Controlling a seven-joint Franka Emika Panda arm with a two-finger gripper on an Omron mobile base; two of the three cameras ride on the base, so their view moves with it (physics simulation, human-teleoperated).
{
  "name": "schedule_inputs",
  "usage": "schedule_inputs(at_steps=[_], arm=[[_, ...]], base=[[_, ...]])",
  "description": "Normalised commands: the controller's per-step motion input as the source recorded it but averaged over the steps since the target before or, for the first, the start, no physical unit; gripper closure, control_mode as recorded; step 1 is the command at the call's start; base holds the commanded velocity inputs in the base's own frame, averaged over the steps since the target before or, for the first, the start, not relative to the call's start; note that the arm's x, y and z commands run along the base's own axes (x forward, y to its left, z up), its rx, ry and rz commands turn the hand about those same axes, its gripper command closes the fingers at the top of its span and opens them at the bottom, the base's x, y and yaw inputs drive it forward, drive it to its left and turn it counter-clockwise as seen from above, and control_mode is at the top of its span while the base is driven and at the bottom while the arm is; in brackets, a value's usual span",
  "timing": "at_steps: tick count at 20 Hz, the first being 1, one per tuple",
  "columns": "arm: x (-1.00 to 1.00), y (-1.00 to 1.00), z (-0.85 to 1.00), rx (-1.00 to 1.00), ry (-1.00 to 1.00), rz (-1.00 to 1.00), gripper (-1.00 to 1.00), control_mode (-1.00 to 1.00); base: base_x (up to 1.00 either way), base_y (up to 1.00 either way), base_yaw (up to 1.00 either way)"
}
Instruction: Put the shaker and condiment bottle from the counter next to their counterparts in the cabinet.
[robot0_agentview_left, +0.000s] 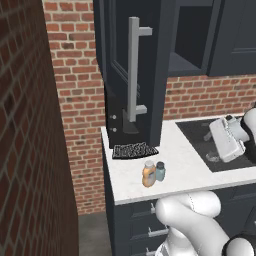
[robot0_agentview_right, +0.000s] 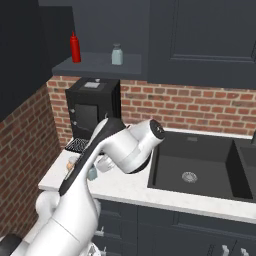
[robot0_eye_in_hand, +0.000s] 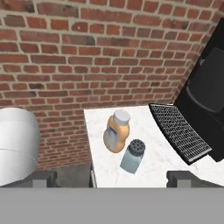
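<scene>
From the brick wall on the left, the first thing you meet is the cabinet (robot0_agentview_left: 131, 65), its door swung open with the long bar handle facing out, and on its shelf one red bottle (robot0_agentview_right: 75, 47) and one pale shaker-like jar (robot0_agentview_right: 117, 54) standing apart. Below it, the white tabletop (robot0_agentview_left: 185, 167) carries one bottle (robot0_agentview_left: 148, 174) and one shaker (robot0_agentview_left: 160, 171), touching or nearly so, near the front edge, just in front of a dark ridged mat (robot0_agentview_left: 134, 150) and a black appliance (robot0_agentview_right: 93, 111). So that is two things to move and two counterparts waiting above. Both look small, rigid and light; I would guess smooth plastic or glass, a bit slippery, and easy to tip because they stand so close together. The bottle's rounded belly seems a worse hold than its straighter upper body, while the shaker's plain sides, below the perforated cap, look the surest place to pinch. Further right lies the black sink (robot0_agentview_right: 192, 165). The end effector (robot0_eye_in_hand: 111, 178) hangs short of the pair, its fingers spread wide apart and holding nothing.
</scene>
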Motion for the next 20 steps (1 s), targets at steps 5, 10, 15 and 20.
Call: schedule_inputs(at_steps=[5,10,15,20], arm=[[-0.13,0.13,-0.54,0.1,-0.06,0.02,-1.0,-1.0],[0.0,0.07,-0.28,0.12,0.0,0.01,-1.0,-1.0],[0.04,0.03,-0.09,0.12,0.03,0.01,-1.0,-1.0],[0.13,0.02,-0.32,0.1,0.19,0.01,-1.0,-1.0]], base=[[0.0,0.0,0.0],[0.0,0.0,0.0],[0.0,0.0,0.0],[0.0,0.0,0.0]])
